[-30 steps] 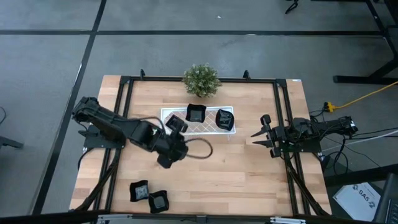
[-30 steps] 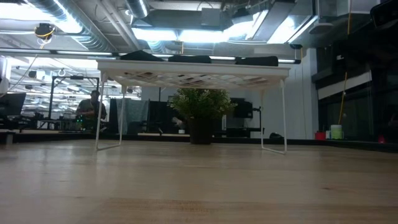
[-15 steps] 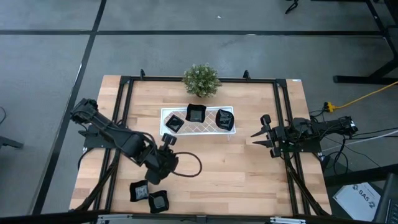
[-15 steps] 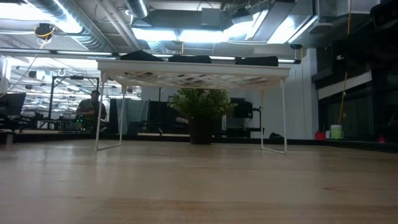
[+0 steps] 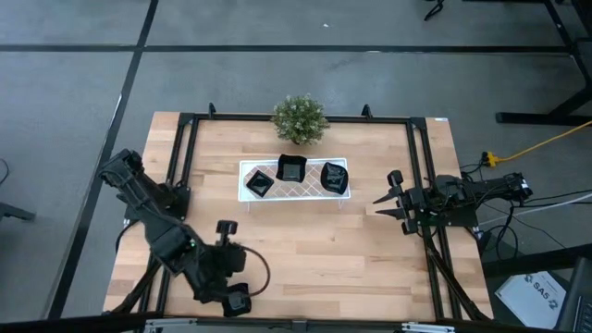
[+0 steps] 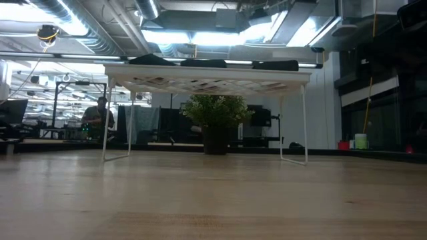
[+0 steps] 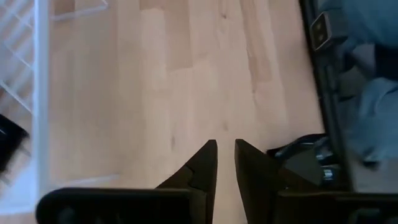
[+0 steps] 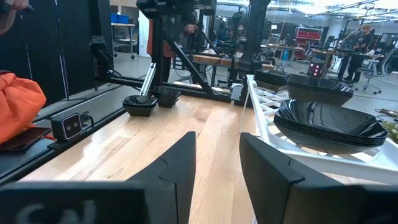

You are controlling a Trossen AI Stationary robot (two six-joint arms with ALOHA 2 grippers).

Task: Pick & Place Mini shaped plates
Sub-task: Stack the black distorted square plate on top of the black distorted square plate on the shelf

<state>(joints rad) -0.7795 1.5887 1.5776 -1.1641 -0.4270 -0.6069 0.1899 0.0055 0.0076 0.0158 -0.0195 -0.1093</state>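
Wooden worktop [image 5: 370, 268] with black frame rails, seen from above. White lattice tray [image 5: 310, 188] on wire legs sits mid-worktop toward the far edge, potted plant [image 5: 299, 118] just behind it. Three mini shaped plates on the tray: one at its left end [image 5: 260, 184], one at the middle back [image 5: 291, 168], one at the right end [image 5: 334, 178]. Another plate [image 5: 238, 302] lies at the near-left edge of the worktop, partly under the left arm; any others there are covered by the arm, cannot tell.

Left end effector [image 7: 225, 163] is over the near-left part of the worktop, well above and just beyond that near plate. In its wrist view the two dark fingers stand nearly together with a thin gap, nothing between them, only bare wood beyond; tips touch nothing visible. Tray edge and a dark plate are cut off at that picture's border.

Right end effector [image 8: 216, 177] waits at the right edge of the worktop, level with the tray, fingers parted with a clear gap, empty. Its wrist view shows the tray's right-end plate [image 8: 328, 123] close by and the two near-left plates [image 8: 152, 102] far off beside the left arm.

Low view: tray [image 6: 207, 75] seen edge-on with plates as dark bumps on top, plant [image 6: 215, 123] behind, right gripper at the top right, left arm not in that picture, a person [image 6: 99, 117] far off in the room
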